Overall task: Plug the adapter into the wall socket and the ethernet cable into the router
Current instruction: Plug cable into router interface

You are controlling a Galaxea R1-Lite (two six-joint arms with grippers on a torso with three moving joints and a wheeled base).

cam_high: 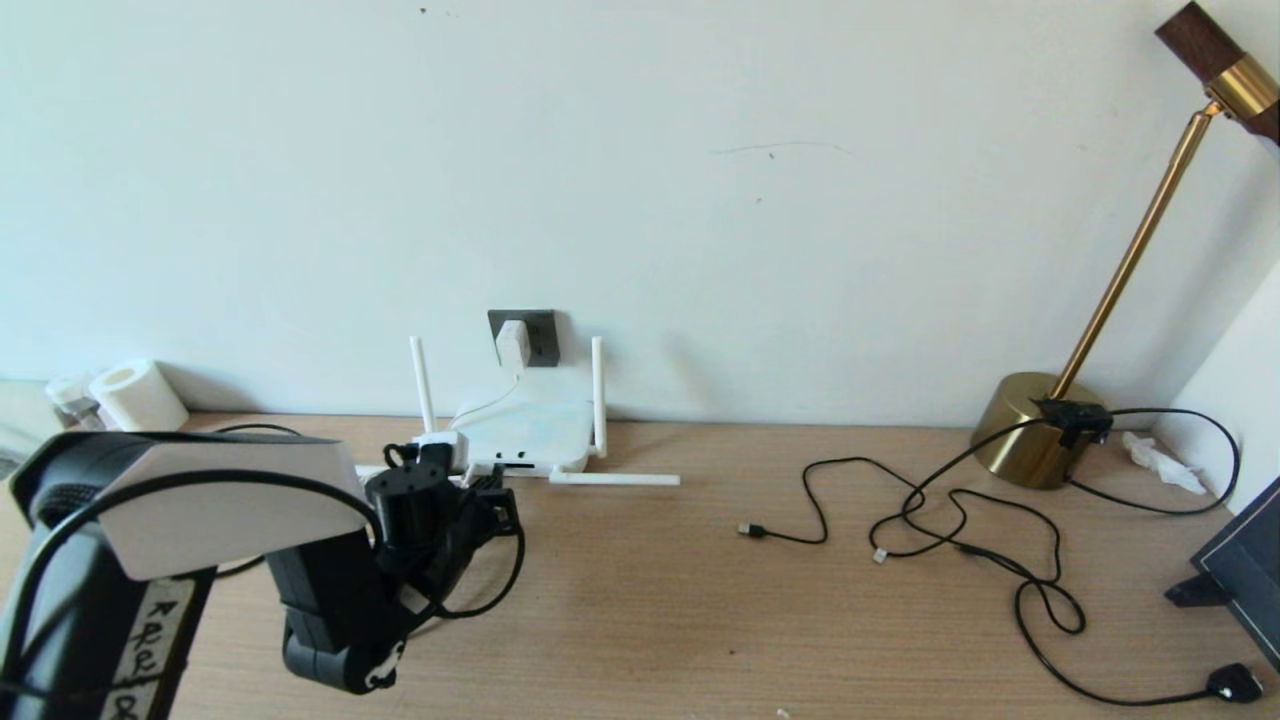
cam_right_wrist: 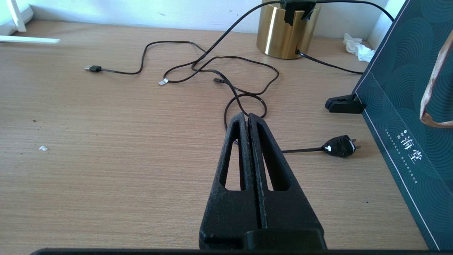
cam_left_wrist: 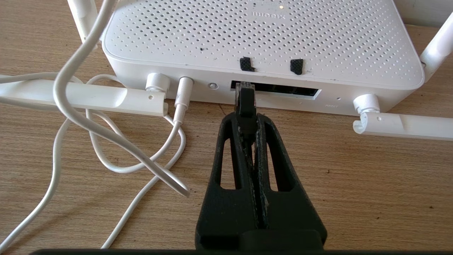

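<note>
1. We saw the left claw (cam_left_wrist: 246, 122) clamped on the ethernet cable (cam_left_wrist: 245, 102), its clear connector at the left end of the router (cam_left_wrist: 262, 39) port slot.
2. The adapter (cam_high: 513, 342) sat in the wall socket (cam_high: 541, 335) behind the router, left of centre on the tabletop (cam_high: 650, 600).
3. The right claw (cam_right_wrist: 247, 118) hung pressed together, holding nothing, over the tabletop's right part.

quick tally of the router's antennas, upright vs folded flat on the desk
router antennas
upright: 2
folded flat: 2
total: 4
</note>
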